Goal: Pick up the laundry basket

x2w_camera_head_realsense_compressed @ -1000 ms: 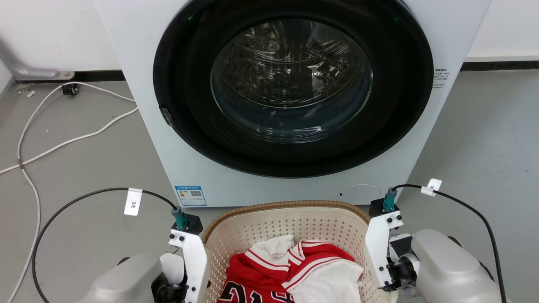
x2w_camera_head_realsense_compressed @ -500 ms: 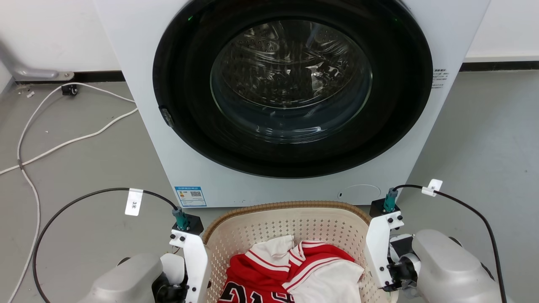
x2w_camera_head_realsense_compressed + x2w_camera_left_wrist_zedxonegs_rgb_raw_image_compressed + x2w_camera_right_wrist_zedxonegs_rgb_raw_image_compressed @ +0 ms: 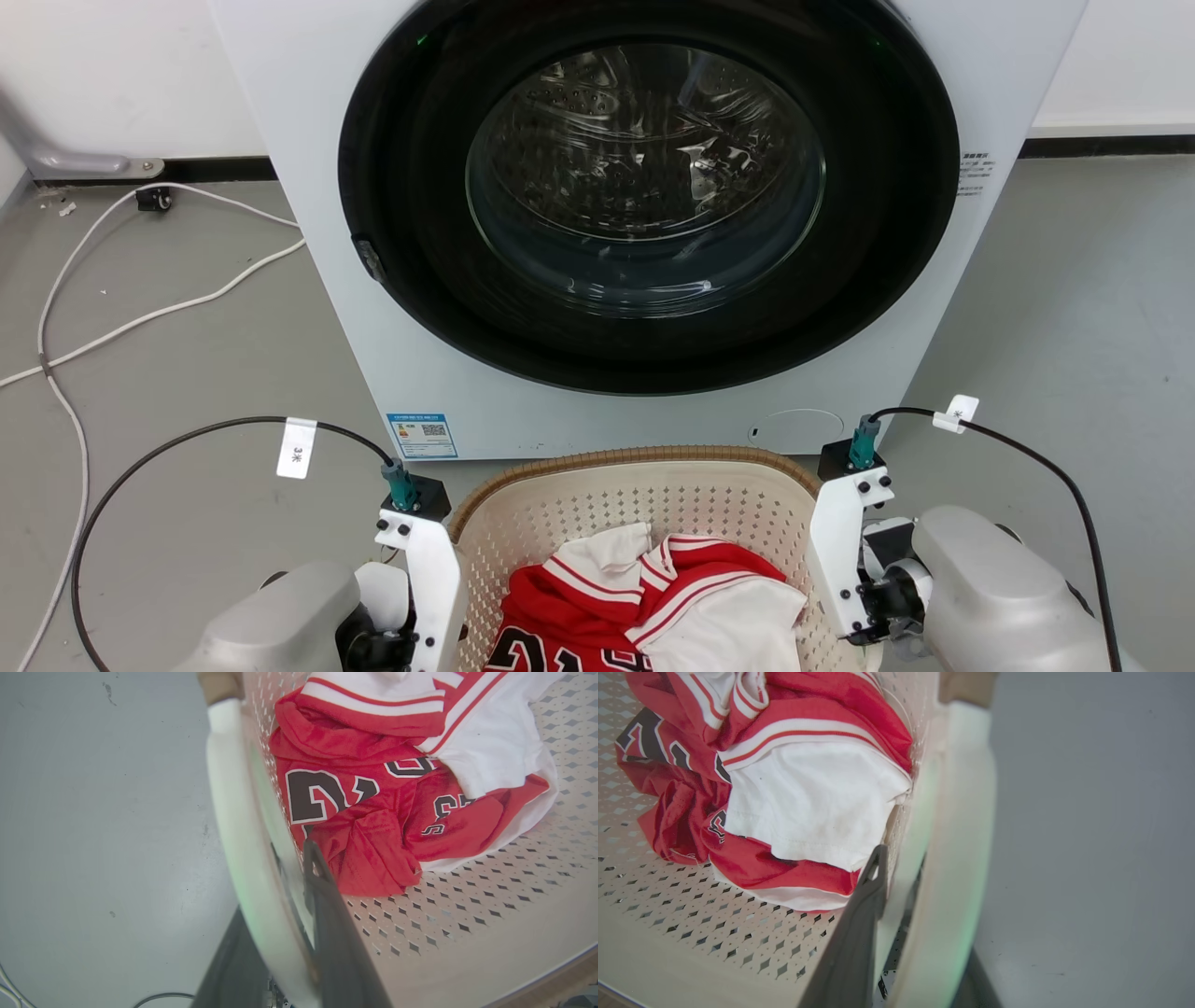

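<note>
The laundry basket (image 3: 644, 455) is cream with perforated walls and a brown woven-look rim, and it stands on the floor between my two arms. Red and white jerseys (image 3: 653, 597) lie inside it. In the left wrist view my left gripper (image 3: 280, 872) is shut on the basket's white side handle (image 3: 233, 812), one dark finger (image 3: 327, 914) inside the wall and the other outside. My right gripper (image 3: 920, 877) is shut the same way on the opposite handle (image 3: 962, 812). In the head view my pale left forearm (image 3: 280, 625) and right forearm (image 3: 999, 597) flank the basket.
A white washing machine (image 3: 308, 187) with its round glass door (image 3: 644, 177) shut stands directly behind the basket. White cables (image 3: 140, 317) trail over the grey floor at the left. Black camera cables (image 3: 187, 439) arc from both wrists.
</note>
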